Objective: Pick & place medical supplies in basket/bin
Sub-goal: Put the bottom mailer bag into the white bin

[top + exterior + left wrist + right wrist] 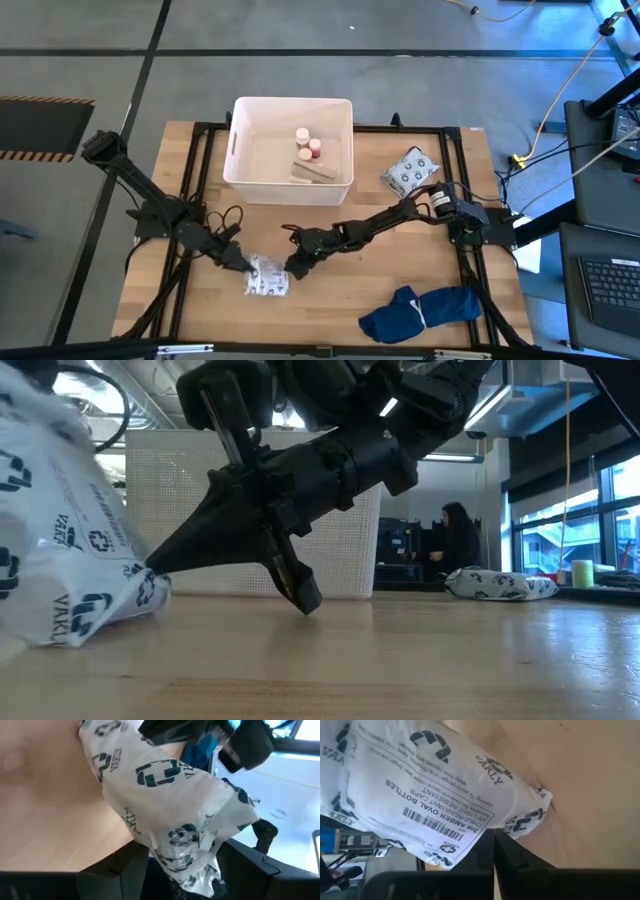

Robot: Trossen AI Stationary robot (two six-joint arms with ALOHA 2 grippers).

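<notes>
One white printed soft packet [267,277] is held up over the table near its near edge, with a gripper at each end. My left gripper [238,262] holds its left end, and my right gripper [295,268] is shut at its right end. The white tub [290,150] stands at the far edge. It holds three small red-and-white bottles [308,142] and a tan bandage roll [313,172]. A second printed packet [410,172] lies on the table to the right of the tub. My left gripper pinches the packet's bunched left end [192,862] between its two fingers [125,867], coming in low from the table's left. The film is crumpled there, several layers thick. The packet's underside [70,635] is off the table. My right gripper has its fingertips [487,845] closed together on the packet's right edge [487,827], below the printed barcode. It slants down from the table's right. The tip meets the packet's lower corner [150,572] just above the tabletop.
A dark blue cloth bundle [420,310] lies near the near right corner. Black frame rails [200,180] run along the table's sides. Bare wood [400,250] shows between the right arm and the cloth. A person [460,545] sits in the room beyond the table.
</notes>
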